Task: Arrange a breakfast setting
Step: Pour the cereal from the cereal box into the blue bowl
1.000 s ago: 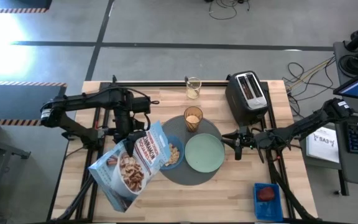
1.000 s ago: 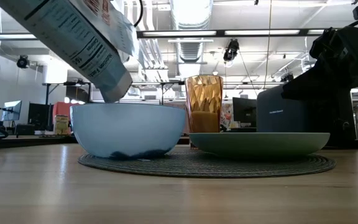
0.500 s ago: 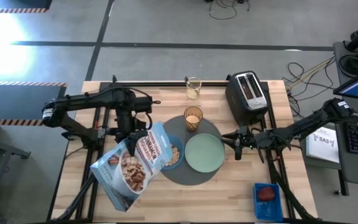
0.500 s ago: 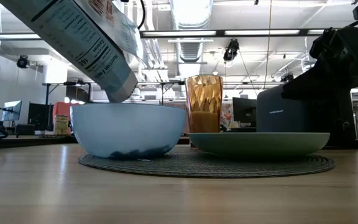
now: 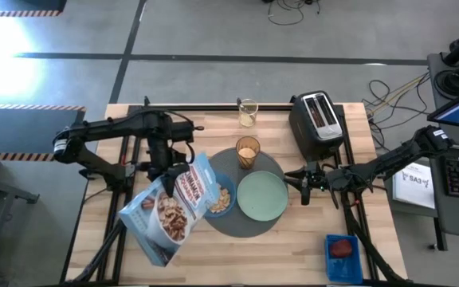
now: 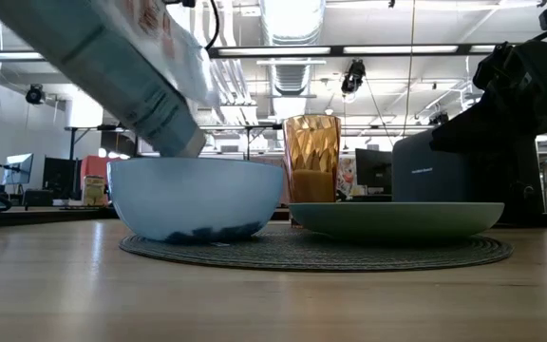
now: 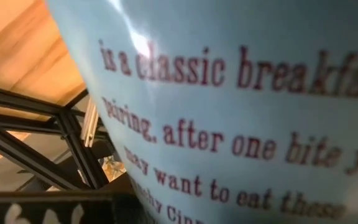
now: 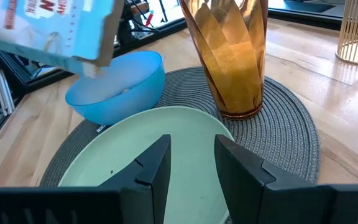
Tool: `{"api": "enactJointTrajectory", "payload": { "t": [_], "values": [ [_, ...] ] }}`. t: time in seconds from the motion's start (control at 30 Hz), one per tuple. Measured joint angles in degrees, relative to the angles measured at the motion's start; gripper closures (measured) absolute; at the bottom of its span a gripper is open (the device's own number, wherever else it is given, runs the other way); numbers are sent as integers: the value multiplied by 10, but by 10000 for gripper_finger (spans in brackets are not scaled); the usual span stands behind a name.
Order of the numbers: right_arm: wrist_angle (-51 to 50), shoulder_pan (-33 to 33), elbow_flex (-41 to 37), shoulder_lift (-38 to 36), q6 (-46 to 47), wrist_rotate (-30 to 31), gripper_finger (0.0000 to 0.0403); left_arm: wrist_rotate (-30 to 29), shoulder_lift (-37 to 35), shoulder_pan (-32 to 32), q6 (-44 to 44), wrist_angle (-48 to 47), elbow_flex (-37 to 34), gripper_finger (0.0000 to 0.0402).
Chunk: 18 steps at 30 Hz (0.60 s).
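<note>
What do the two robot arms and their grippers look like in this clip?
Both arms are matte black, built of slim jointed tube segments with thin black cables along them. The left gripper and right gripper are black too; the right wrist view shows flat, angular fingers.

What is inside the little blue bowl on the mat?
The blue bowl holds pale cereal pieces. The tilted cereal box in the left gripper overhangs its left side, hiding what lies beneath.

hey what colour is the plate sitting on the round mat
The plate is pale green, seen best in the right wrist view, lying on the dark-grey woven mat.
</note>
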Motion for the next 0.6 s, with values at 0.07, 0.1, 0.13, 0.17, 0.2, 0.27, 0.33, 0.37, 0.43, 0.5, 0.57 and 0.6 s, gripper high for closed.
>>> {"api": "enactJointTrajectory", "payload": {
  "t": [0.07,0.1,0.13,0.17,0.2,0.27,0.33,0.37,0.43,0.5,0.57,0.6],
  "values": [
    [0,0,0,0,0,0,289,-5,-1,2,2,1,0,277],
    [0,0,0,0,0,0,289,-5,-1,2,3,1,0,277],
    [0,0,0,0,0,0,289,-6,0,4,3,2,-1,277],
    [0,0,0,0,0,0,289,-6,0,8,2,1,-4,277],
    [0,0,0,0,0,0,289,-7,-1,10,0,0,-5,277],
    [0,0,0,0,0,0,289,-8,-1,12,1,1,-5,277],
    [0,0,0,0,0,0,289,-7,1,14,3,2,-7,277],
    [0,0,0,0,0,0,289,-7,1,17,2,3,-13,277],
    [0,0,0,0,0,0,289,1,0,20,-2,0,-22,277],
    [0,0,0,0,0,0,289,12,0,21,-2,0,-30,277],
    [0,0,0,0,0,0,289,25,2,21,-2,1,-36,277],
    [0,0,0,0,0,0,289,28,2,21,-1,1,-38,277]
  ]
}}
